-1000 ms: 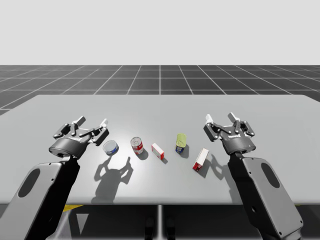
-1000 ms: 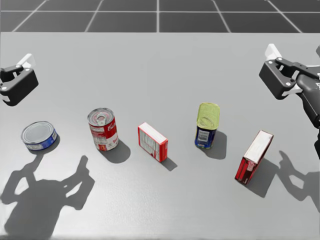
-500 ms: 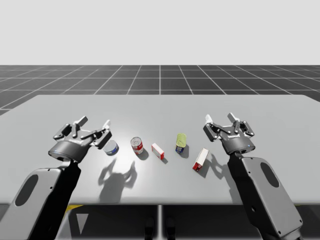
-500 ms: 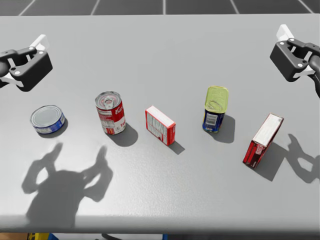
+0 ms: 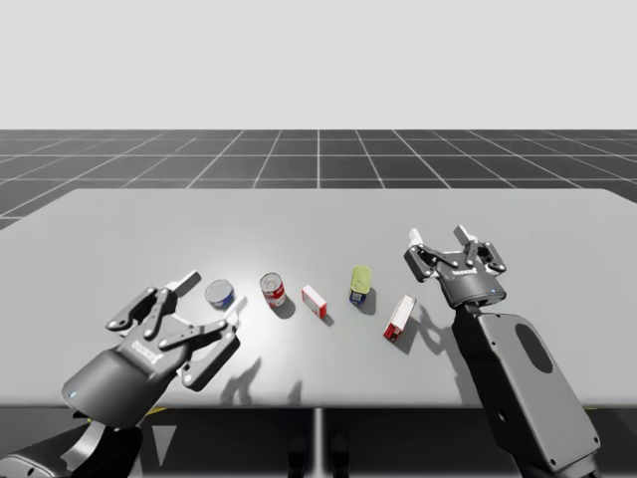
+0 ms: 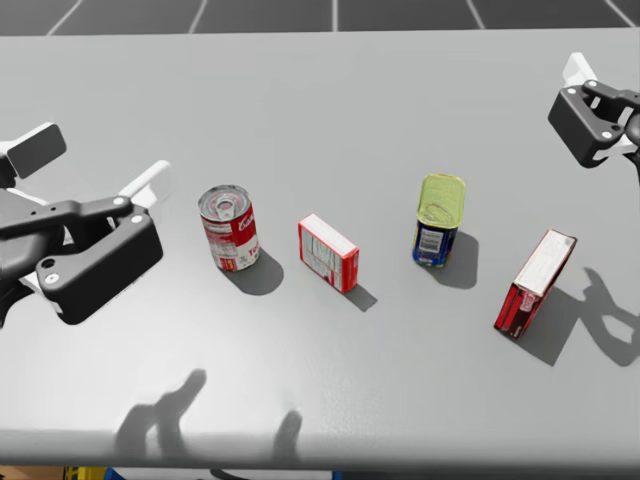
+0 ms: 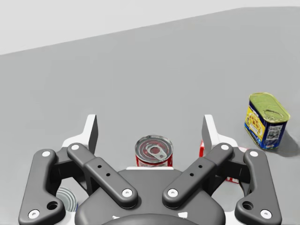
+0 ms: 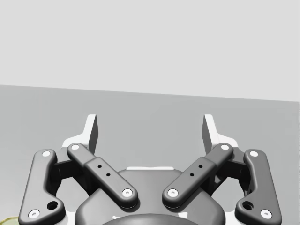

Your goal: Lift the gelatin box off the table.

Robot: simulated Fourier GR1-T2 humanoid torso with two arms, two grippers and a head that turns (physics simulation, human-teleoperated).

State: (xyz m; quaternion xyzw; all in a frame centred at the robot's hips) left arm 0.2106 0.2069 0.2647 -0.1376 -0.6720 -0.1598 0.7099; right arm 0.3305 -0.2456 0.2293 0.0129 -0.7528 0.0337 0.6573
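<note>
The small red-and-white box (image 6: 328, 252) (the gelatin box, as I take it) stands on its narrow edge on the grey table (image 6: 330, 110), in the middle of a row of things and touched by neither gripper; the red can (image 6: 229, 228) stands just beside it at its 9 o'clock; the blue tin with the yellow top (image 6: 438, 222) stands near at its 3 o'clock; a taller red box (image 6: 535, 285) stands tilted at 4 o'clock; a flat blue can (image 5: 220, 294) sits at 9 o'clock of the red can. My left gripper (image 7: 150, 132) hangs with fingers spread wide, holding nothing, the red can ahead of it; my right gripper (image 8: 150, 129) is likewise wide and holds nothing, at 1 o'clock of the taller red box.
</note>
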